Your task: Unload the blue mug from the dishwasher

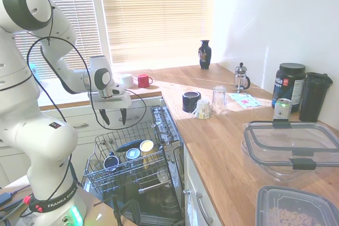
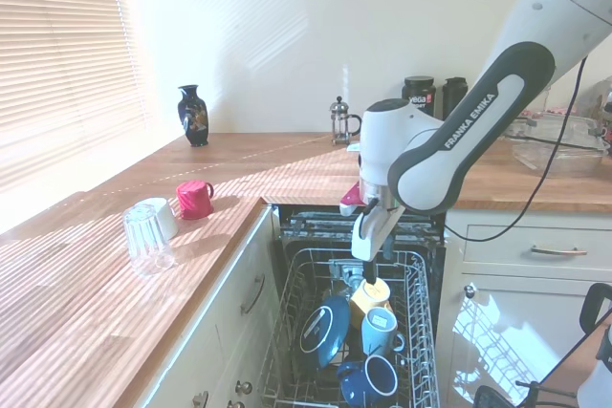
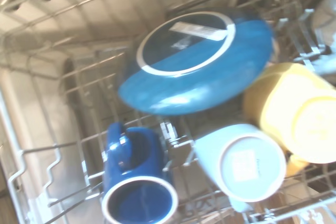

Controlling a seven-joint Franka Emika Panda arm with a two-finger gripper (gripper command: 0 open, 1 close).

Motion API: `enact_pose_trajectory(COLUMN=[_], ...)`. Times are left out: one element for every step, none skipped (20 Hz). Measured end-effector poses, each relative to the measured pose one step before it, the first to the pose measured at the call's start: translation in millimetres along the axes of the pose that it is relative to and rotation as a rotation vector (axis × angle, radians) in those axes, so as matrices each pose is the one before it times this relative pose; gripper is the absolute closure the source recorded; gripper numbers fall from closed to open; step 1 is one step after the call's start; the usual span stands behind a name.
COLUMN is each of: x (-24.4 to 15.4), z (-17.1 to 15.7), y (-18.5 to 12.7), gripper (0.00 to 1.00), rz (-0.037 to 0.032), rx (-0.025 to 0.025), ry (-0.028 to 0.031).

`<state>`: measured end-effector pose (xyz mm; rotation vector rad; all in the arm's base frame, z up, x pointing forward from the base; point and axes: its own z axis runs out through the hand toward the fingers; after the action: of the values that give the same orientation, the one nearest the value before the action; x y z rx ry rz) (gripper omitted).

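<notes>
**Open fingers above the loaded rack**

The gripper hangs over the dishwasher with its fingers apart and holding nothing. In the second exterior view it sits at 12 o'clock from the yellow mug, just above it. The blue mug lies in the wire rack, at 6 o'clock from the pale blue mug and at 5 o'clock from the blue plate. Another dark mug stands on the counter.
</notes>
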<state>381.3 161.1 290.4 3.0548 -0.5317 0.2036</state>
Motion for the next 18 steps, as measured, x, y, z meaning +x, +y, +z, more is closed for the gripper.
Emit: enact_pose_trajectory(x=[-3.66, -3.79, -3.48, -3.75, -3.93, -3.16, -1.74, -2.61, -3.21, -3.65, -3.82, -3.59, -2.98, -2.58, -2.56, -2.42, -2.43, -2.71], z=[4.36, 5.59, 5.48, 6.24, 6.91, 6.29, 5.33, 5.96, 6.33, 5.79, 5.24, 4.94, 3.93, 2.9, 2.48, 2.18, 2.07, 2.15], y=[-1.41, 0.03, 0.5, 0.66, 0.79, 0.32, -0.9, -1.27, -1.52, -2.11, -2.18, -1.8, -1.33, -1.2, -0.93, -1.13, -0.92, -0.98], gripper=[0.0, 0.0, 0.0, 0.0, 0.0, 0.0, 0.0, 0.0, 0.0, 0.0, 0.0, 0.0, 0.0, 0.0, 0.0, 0.0, 0.0, 0.0], rz=[-0.01264, -0.01008, -0.01592, -0.01393, -0.01091, -0.00791, -0.00641, -0.00717, -0.00671, -0.00738, -0.00768, -0.00158, -0.00049, -0.00414, -0.00383, -0.00384, -0.00586, -0.00706], rx=[0.00287, 0.00269, 0.00213, 0.00204, 0.00182, -0.00029, -0.00229, -0.00289, -0.00213, 0.00039, 0.00065, 0.00149, 0.0011, 0.00078, -0.00128, 0.00212, 0.00091, 0.00071], ry=[0.00029, -0.00055, 0.00423, 0.00401, 0.00065, 0.00332, 0.00426, 0.00068, -0.00073, 0.00009, -0.00046, -0.00113, -0.00258, 0.0012, 0.00141, 0.00231, 0.00247, 0.00179])
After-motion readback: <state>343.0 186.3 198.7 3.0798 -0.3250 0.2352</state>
